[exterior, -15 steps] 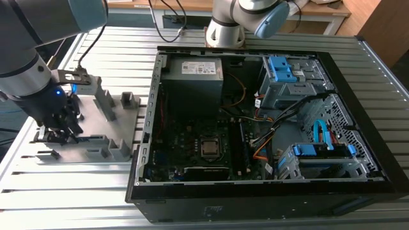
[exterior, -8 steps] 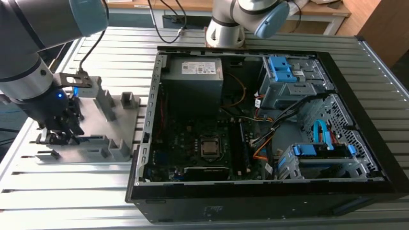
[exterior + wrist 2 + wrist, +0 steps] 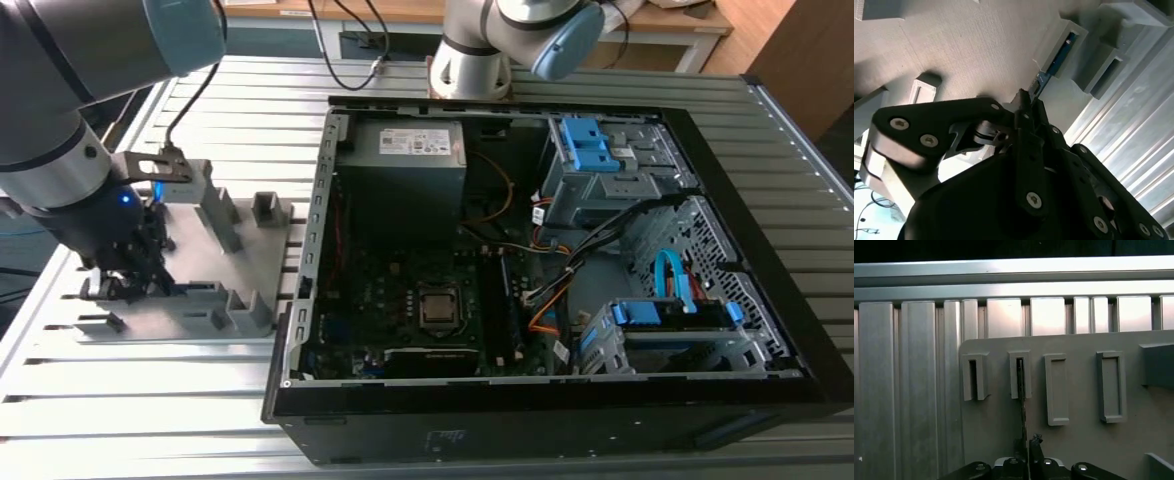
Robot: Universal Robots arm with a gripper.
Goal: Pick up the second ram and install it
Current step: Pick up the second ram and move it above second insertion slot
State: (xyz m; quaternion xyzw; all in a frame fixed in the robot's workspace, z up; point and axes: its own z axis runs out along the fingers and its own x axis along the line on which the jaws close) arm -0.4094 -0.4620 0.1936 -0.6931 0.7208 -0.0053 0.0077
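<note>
"Where's the second ram [image 3: 1022,407]?"

"On the exterior view's left, on edge in the grey holder [image 3: 200,308] slot, so the gripper [image 3: 1027,445] pinches its flat faces. The open computer case [image 3: 561,250] sits further right on the tabletop [image 3: 160,400]."

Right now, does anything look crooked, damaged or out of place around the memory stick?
Nothing stands out. The memory stick stands straight on edge in its grey holder, the gripper is lined up on it, and the open computer case nearby shows nothing spilled or broken.
</note>
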